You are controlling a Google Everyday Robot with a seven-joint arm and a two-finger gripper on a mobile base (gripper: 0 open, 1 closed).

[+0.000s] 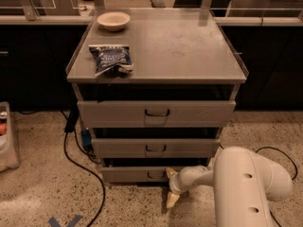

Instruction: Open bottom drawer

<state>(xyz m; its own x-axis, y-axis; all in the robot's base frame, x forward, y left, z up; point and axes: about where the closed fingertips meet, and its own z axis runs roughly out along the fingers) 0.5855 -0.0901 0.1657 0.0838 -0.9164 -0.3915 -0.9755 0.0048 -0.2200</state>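
Note:
The bottom drawer (130,174) is the slimmest grey front at the foot of the cabinet, with a small dark loop handle (155,175) at its centre. It stands slightly out from the frame. My gripper (171,187) is low at the drawer's right half, just right of the handle, its pale fingers (172,200) pointing down toward the floor. My white arm (246,188) fills the lower right and hides the drawer's right end.
Above are the mid-width drawer (156,148) and the widest drawer (156,113). A blue snack bag (111,59) and a white bowl (113,21) lie on the cabinet top (189,46). A black cable (80,169) runs over the floor at left. A bin (7,136) stands at far left.

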